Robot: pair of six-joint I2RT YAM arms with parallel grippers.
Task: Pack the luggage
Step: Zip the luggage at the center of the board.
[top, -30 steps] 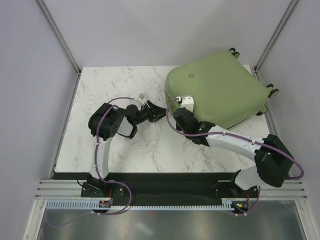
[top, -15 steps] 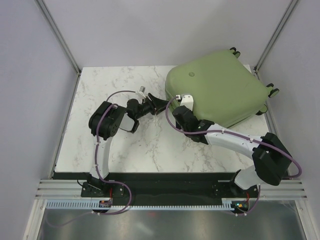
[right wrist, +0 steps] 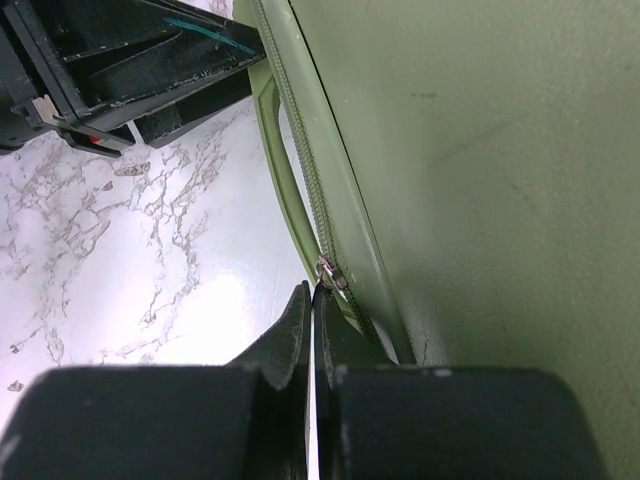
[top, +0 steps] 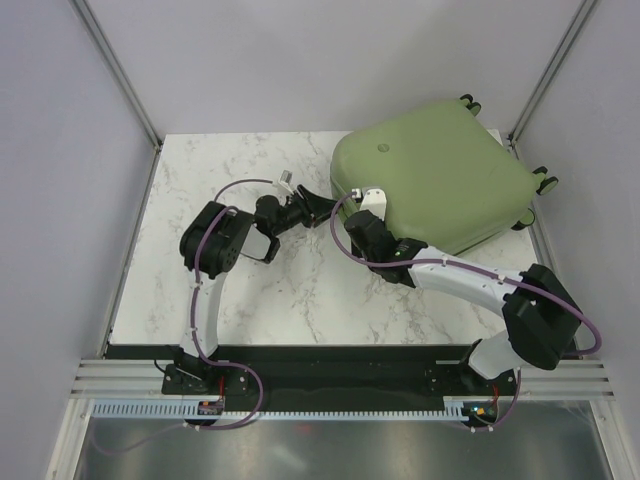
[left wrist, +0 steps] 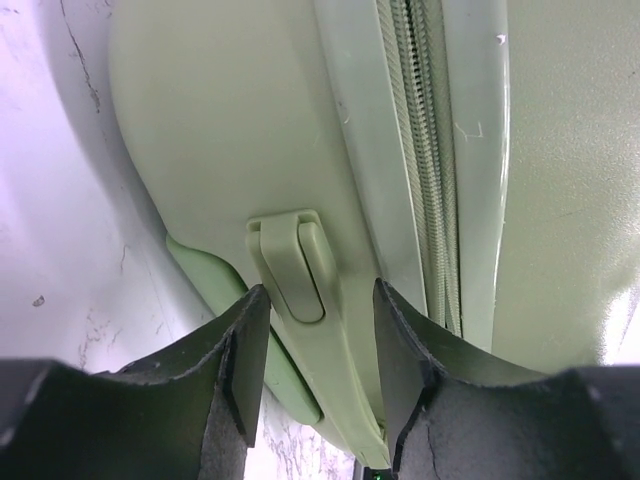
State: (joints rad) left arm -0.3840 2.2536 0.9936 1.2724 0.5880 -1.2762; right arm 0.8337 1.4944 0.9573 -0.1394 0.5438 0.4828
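The luggage [top: 435,175] lies zipped shut on its side at the far right of the marble table [top: 220,170], wheels toward the right wall. At its near-left edge the left gripper [left wrist: 320,292] sits with jaws spread, one finger on either side of the moulded handle end [left wrist: 290,265] and not squeezing it. The right gripper [right wrist: 310,300] has its fingers pressed together, tips right at the zipper pull [right wrist: 330,272], though I can't tell whether the pull is actually pinched.

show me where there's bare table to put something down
Free: the table's far-left corner beyond the left arm, and the near middle between it and the right arm. Crowded: the far right, under the luggage, and its left edge, where left gripper and right gripper meet.
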